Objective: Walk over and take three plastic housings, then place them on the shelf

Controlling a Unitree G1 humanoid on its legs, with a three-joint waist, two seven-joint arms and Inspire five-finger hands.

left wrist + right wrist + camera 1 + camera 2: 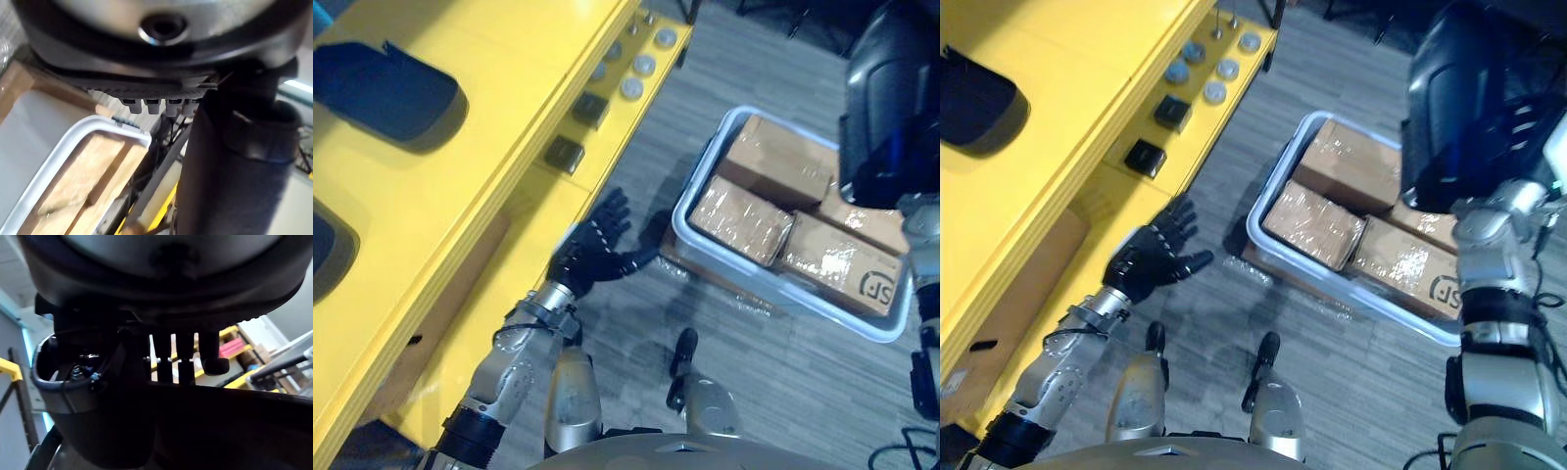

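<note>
By yellow shelf [509, 69], L hand [587, 253] was seen spread, grip of R hand [166, 298] on housing [1469, 98] couldn't be told; level carry was advised.

Far right, raised housing [1474, 108]: top cut by the picture's edge. It hides the far right corner of the white bin [1268, 245] and parts of the cardboard boxes [1317, 220] inside.
On the yellow shelf [499, 137], far shelf housing [386, 88]: left end cut off.
Nearer, near shelf housing [327, 245]: a dark sliver at the left edge, the rest cut off.
Lower ledge, round grey parts [636, 76] and black square parts [565, 154]: too small to identify.
Bin contents in the left wrist view: blurred.
</note>
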